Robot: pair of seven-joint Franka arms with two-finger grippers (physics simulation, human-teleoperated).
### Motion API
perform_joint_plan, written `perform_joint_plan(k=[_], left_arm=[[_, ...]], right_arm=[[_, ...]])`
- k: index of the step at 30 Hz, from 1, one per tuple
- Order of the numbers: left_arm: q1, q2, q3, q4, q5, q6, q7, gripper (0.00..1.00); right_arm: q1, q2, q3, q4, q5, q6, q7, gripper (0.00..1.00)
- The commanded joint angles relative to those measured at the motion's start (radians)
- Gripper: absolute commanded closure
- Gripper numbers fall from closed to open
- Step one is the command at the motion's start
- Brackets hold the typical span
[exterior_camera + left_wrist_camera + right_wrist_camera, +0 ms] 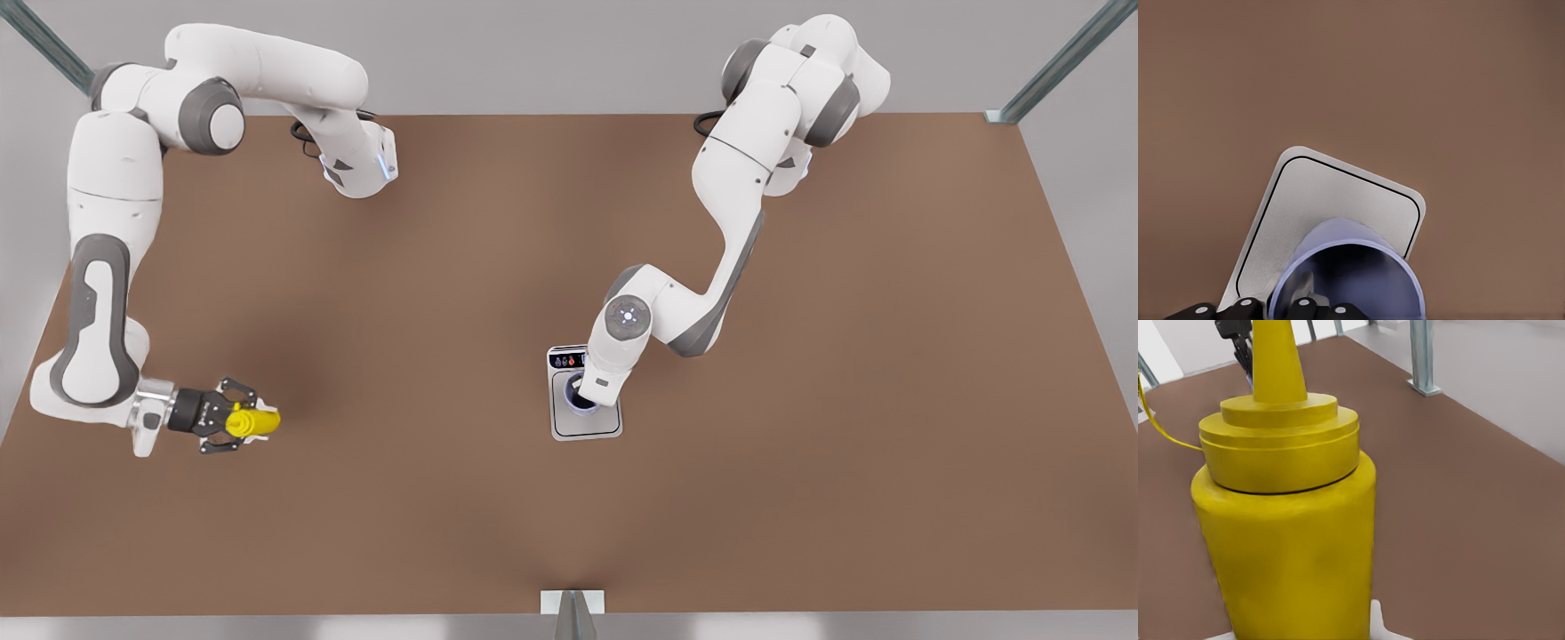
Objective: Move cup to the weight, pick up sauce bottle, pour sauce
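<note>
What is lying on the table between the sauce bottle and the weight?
Nothing: in the front view, only bare brown table lies between the sauce bottle and the weight.

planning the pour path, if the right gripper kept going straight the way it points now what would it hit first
Probably nothing. The right gripper, shut on the sauce bottle, points toward the front view's right over bare table; the weight and cup lie far along, depth unclear.

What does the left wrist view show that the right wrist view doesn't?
Left wrist view: the cup standing on the scale, with the left end effector at the cup's rim.

Right wrist view: the bottle close up with its nozzle, plus a metal post at the table's edge.

Both: the brown table.
</note>
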Motion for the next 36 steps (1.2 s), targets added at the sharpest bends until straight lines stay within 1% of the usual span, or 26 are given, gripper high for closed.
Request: perform_joint_plan(k=[1,2,3,4,7,10,11,13,15,16,17,18,20,21,22,23,24,25,26,27,28,29,30,31,33,36], left_arm=[[0.000,-0.002,0.000,0.000,-0.003,0.000,0.000,0.57],[0.002,-0.005,0.002,0.000,-0.003,0.000,0.005,0.55],[0.002,-0.012,0.005,0.000,-0.003,-0.002,0.008,0.45],[0.002,-0.017,0.005,0.000,-0.003,-0.011,0.008,0.37],[0.002,-0.038,0.005,0.002,-0.006,-0.052,0.008,0.36],[0.003,-0.063,0.008,0.002,-0.009,-0.083,0.008,0.36],[0.003,-0.078,0.008,0.002,-0.012,-0.089,0.011,0.35],[0.003,-0.109,0.008,0.003,-0.017,-0.129,0.011,0.35],[0.006,-0.141,0.017,0.003,-0.014,-0.163,0.022,0.35],[0.017,-0.199,0.060,0.002,-0.015,-0.248,0.100,0.35],[0.020,-0.255,0.170,0.002,-0.064,-0.373,0.278,0.35],[0.020,-0.293,0.284,0.000,-0.119,-0.443,0.428,0.35],[0.018,-0.334,0.541,-0.011,-0.190,-0.580,0.830,0.29],[0.028,-0.350,0.601,-0.015,-0.189,-0.578,0.908,0.23],[0.116,-0.391,0.585,-0.041,-0.178,-0.569,0.924,0.00],[0.217,-0.428,0.507,-0.046,-0.178,-0.571,0.985,0.00],[0.346,-0.488,0.382,-0.086,-0.158,-0.557,1.000,0.00],[0.439,-0.511,0.253,-0.100,-0.064,-0.551,0.999,0.00],[0.454,-0.578,0.242,-0.178,-0.061,-0.482,0.999,0.00],[0.456,-0.692,0.224,-0.330,-0.058,-0.371,1.002,0.00],[0.581,-0.713,0.092,-0.324,-0.041,-0.416,1.010,0.00],[0.581,-0.660,0.081,-0.267,0.035,-0.423,1.007,0.00],[0.583,-0.601,0.072,-0.193,0.035,-0.466,0.997,0.00],[0.598,-0.591,0.048,-0.184,0.037,-0.462,0.999,0.00],[0.595,-0.532,0.049,-0.118,0.039,-0.463,0.991,0.00],[0.584,-0.539,0.043,-0.087,0.052,-0.469,0.988,0.00]], right_arm=[[0.018,-0.003,-0.004,0.013,-0.018,0.007,0.016,0.44],[0.055,-0.004,-0.004,0.065,-0.090,0.012,0.060,0.44],[0.105,-0.008,-0.004,0.108,-0.181,0.021,0.100,0.44],[0.157,-0.031,-0.004,0.113,-0.243,0.050,0.149,0.44],[0.283,-0.062,-0.004,0.119,-0.372,0.145,0.197,0.44],[0.378,-0.126,0.008,0.061,-0.570,0.271,0.448,0.44],[0.386,-0.155,0.050,0.018,-0.668,0.317,0.560,0.44],[0.386,-0.158,0.114,0.012,-0.793,0.345,0.683,0.44],[0.386,-0.175,0.146,-0.022,-0.820,0.368,0.718,0.44],[0.388,-0.177,0.166,-0.033,-0.823,0.366,0.718,0.44],[0.389,-0.174,0.194,-0.039,-0.854,0.366,0.723,0.44],[0.407,-0.174,0.206,-0.039,-0.877,0.366,0.723,0.44],[0.476,-0.162,0.215,-0.031,-0.948,0.351,0.725,0.44],[0.506,-0.162,0.215,-0.028,-1.001,0.348,0.732,0.44],[0.529,-0.154,0.215,-0.020,-1.081,0.322,0.801,0.44],[0.556,-0.149,0.215,-0.008,-1.129,0.320,0.844,0.44],[0.584,-0.148,0.215,-0.008,-1.179,0.319,0.887,0.44],[0.602,-0.148,0.215,-0.005,-1.213,0.305,0.898,0.44],[0.624,-0.140,0.215,-0.002,-1.241,0.305,0.916,0.44],[0.641,-0.134,0.215,0.000,-1.265,0.305,0.932,0.44],[0.661,-0.123,0.215,0.006,-1.290,0.305,0.933,0.44],[0.688,-0.097,0.215,0.033,-1.317,0.305,0.933,0.44],[0.699,-0.071,0.215,0.066,-1.359,0.273,0.930,0.44],[0.731,-0.047,0.215,0.096,-1.377,0.239,0.929,0.44],[0.771,-0.037,0.215,0.101,-1.452,0.198,0.925,0.44],[0.819,-0.008,0.212,0.142,-1.503,0.156,0.932,0.44]])
